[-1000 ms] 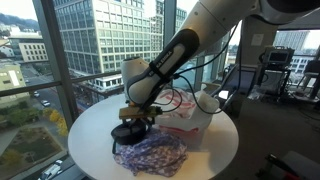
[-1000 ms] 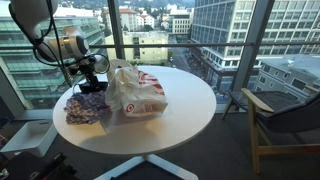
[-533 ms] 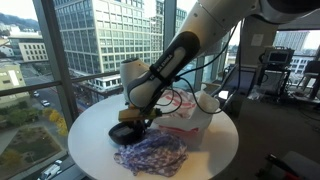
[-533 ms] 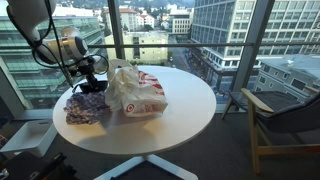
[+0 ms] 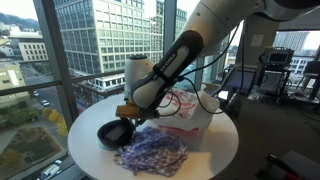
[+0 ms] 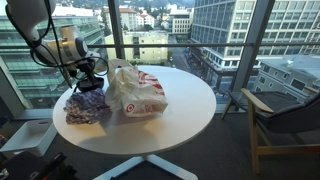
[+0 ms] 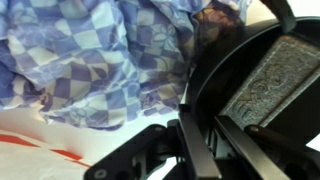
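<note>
1. Where the arm bends down over the round white bench [image 5: 222,150], we see the gripper [image 5: 131,117] closed on a black pan [image 5: 113,133], holding it by its edge
2. In that exterior view the pan is tilted just below and to one side of the gripper, with its dark round face turned toward the camera; we cannot tell whether it touches the bench
3. In the wrist view the gripper [image 7: 200,125] comes in from the bottom of the picture, its dark fingers [image 7: 188,120] pressed against the curved black rim of the pan [image 7: 270,75], whose inside looks grey and mottled
4. We find a crumpled blue and white checked cloth [image 5: 152,155] lying on the bench just beside the pan; in the wrist view this cloth [image 7: 90,60] fills the upper left and runs up to the pan's rim
5. A white plastic bag with red print [image 5: 186,112] stands behind the cloth, near the middle of the bench, and the arm passes in front of it
6. In an exterior view from across the bench, the gripper [image 6: 88,80] sits at the far edge over the cloth [image 6: 88,108], with the bag [image 6: 138,92] close beside it
7. We also see a wooden armchair [image 6: 285,120] well apart from the bench, next to tall windows with city buildings [image 5: 95,40] behind them
</note>
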You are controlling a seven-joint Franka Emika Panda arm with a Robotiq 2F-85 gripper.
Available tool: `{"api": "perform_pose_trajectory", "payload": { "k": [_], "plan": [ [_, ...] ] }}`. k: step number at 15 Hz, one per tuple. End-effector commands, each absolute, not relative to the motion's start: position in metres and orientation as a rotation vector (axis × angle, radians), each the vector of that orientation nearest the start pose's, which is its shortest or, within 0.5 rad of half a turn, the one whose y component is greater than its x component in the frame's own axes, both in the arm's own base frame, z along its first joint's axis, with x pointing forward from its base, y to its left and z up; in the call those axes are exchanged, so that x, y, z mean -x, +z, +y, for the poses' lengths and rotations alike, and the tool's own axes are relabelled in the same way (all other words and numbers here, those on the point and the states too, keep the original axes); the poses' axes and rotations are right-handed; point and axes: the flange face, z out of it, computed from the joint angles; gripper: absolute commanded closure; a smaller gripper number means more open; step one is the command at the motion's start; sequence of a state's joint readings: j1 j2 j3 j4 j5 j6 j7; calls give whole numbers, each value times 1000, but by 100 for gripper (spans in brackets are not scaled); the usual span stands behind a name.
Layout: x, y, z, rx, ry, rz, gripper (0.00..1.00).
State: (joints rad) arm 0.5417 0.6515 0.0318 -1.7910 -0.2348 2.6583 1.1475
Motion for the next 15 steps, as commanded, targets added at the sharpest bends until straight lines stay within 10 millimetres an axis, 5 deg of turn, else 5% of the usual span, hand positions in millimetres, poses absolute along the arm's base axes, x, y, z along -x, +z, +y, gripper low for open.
{"api": "perform_pose_trajectory", "payload": {
  "k": [1, 3, 5, 9, 10, 13, 14, 15],
  "plan": [
    [-554, 237, 361, 2843, -388, 572, 81],
    [-552, 240, 357, 2808, -390, 549, 83],
    [-550, 237, 357, 2803, -382, 459, 55],
    [-549, 225, 361, 2839, -328, 395, 27],
    [-548, 223, 361, 2841, -317, 388, 43],
    [-549, 220, 359, 2847, -317, 393, 26],
    [-548, 219, 359, 2848, -318, 392, 7],
    [-547, 219, 366, 2840, -301, 367, 5]
  ]
}}
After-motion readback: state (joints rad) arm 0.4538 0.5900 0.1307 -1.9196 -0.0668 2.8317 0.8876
